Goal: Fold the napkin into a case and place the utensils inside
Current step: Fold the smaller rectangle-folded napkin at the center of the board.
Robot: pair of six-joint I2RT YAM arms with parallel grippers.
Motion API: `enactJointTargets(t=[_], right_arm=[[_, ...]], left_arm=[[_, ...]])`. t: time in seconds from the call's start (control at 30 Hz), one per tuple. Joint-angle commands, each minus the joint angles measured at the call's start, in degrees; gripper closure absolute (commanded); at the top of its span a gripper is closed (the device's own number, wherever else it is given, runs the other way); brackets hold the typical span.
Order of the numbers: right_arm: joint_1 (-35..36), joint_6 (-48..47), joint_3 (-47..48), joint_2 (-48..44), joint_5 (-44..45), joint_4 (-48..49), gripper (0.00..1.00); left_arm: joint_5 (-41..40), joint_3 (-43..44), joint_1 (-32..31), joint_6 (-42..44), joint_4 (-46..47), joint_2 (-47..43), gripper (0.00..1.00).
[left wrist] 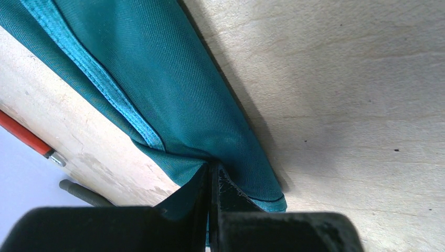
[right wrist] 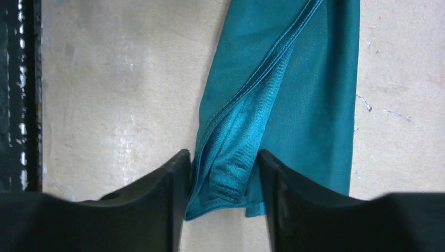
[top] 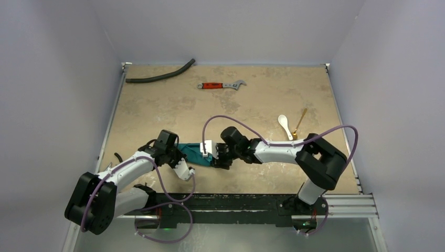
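Teal-green soft cloth napkin (right wrist: 304, 105) lies folded narrow on the tan desk (right wrist: 105, 105). My left tool (left wrist: 211, 172) pinches one end; my right tool (right wrist: 222, 160) straddles the other, spread.

The napkin (right wrist: 294, 105) is finely woven cloth with slight sheen; the table (right wrist: 120, 94) matt

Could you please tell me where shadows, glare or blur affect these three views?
Top view: even light, sharp. Left wrist view: the napkin throws a dark shadow on the table. Right wrist view: pale glare on the table, left of the napkin.
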Motion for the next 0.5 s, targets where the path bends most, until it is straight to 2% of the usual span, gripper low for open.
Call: enactJointTargets(t=[0.0, 0.03, 0.1, 0.4, 0.43, 0.47], right_arm=[[0.08, 0.25, 3.59, 2.59, 0.19, 0.43, 0.65], [0.02, 0.57, 4.57, 3.53, -0.14, -0.82, 0.73], [0.06, 1.38, 5.94, 5.06, -0.36, -2.81, 0.80], [0.06, 3.64, 3.80, 1.61, -0.88, -1.32, 0.86], [0.04, 3.54, 3.92, 1.71, -1.31, -1.93, 0.87], [0.05, 3.55, 4.30, 2.01, -1.88, -2.68, 0.88]], left_arm=[[1.16, -2.18, 0.63, -1.45, -9.39, 0.99, 1.00], [1.31, -1.95, 0.69, -1.73, -9.47, 0.97, 1.00], [1.44, -1.70, 0.70, -2.22, -9.46, 0.91, 1.00], [1.26, -0.13, 0.68, -5.15, -10.42, -0.36, 1.00], [1.38, 0.26, 0.68, -5.77, -10.56, -0.78, 0.99], [1.62, 0.67, 0.69, -6.41, -11.06, -1.27, 0.94]])
